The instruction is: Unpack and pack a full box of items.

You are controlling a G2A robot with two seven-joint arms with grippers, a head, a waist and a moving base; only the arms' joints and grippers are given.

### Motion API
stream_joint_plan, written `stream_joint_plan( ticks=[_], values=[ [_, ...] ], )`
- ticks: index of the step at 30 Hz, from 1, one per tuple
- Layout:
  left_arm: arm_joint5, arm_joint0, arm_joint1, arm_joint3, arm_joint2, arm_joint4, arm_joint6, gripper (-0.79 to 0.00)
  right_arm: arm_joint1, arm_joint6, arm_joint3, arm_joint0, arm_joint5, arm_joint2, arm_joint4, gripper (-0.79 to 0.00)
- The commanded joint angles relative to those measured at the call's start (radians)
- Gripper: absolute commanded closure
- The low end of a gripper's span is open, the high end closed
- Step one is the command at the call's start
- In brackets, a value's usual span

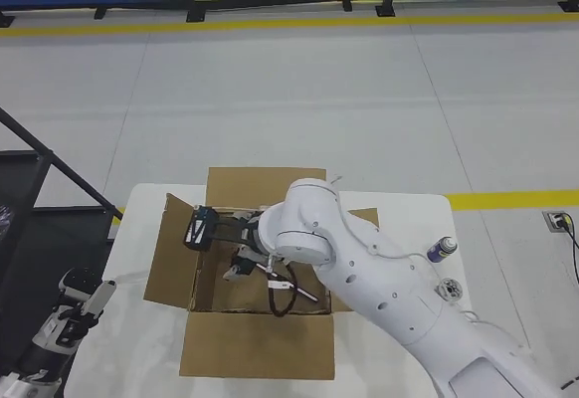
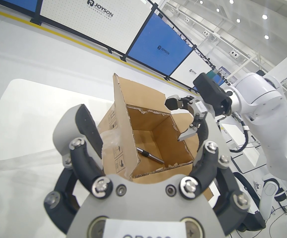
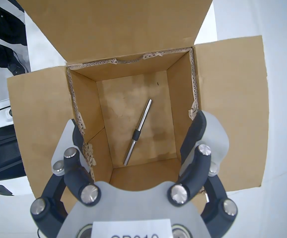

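Unpacking is judged to be the step in hand, and near its end: the cardboard box (image 3: 180,92) stands open on the table (image 1: 399,209) with its flaps folded out, and a single thing is seen on its floor, a slim metal rod (image 3: 138,132) with a dark collar near its middle, laid flat and slantwise. The right gripper (image 3: 137,122) is held above the opening, opened wide with nothing in it. The left gripper (image 2: 143,115) is likewise spread and empty, held off to the side, apart from the box. Outside the box, a small can (image 1: 443,248) with a purple cap and a small round item (image 1: 451,290) are set on the table. A straight descent into the box is called for next, the jaws turned across the rod and brought down to the cardboard floor, since so thin a piece is likely to slip if pinched high
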Motion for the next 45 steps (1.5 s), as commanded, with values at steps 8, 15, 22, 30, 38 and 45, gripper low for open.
stream_joint_plan(
  ticks=[8, 15, 22, 30, 38, 45],
  values=[
    [0.0, 0.0, 0.0, 0.0, 0.0, 0.0, 0.0, -0.785, 0.006, -0.048, -0.068, -0.018, 0.011, 0.009, -0.043, -0.785],
    [0.0, 0.0, 0.0, 0.0, 0.0, 0.0, 0.0, -0.785, 0.071, -0.036, -0.354, -0.156, 0.01, 0.197, -0.102, -0.785],
    [0.0, 0.0, 0.0, 0.0, 0.0, 0.0, 0.0, -0.785, 0.147, 0.037, -0.691, -0.431, 0.003, 0.479, -0.171, -0.785],
    [0.0, 0.0, 0.0, 0.0, 0.0, 0.0, 0.0, -0.785, 0.2, 0.117, -0.876, -0.685, 0.009, 0.705, -0.231, -0.785],
    [0.0, 0.0, 0.0, 0.0, 0.0, 0.0, 0.0, -0.785, 0.237, 0.123, -0.947, -0.836, 0.033, 0.931, -0.273, -0.785],
    [0.0, 0.0, 0.0, 0.0, 0.0, 0.0, 0.0, -0.785, 0.251, 0.143, -1.002, -0.928, 0.034, 1.013, -0.248, -0.785]
  ],
)
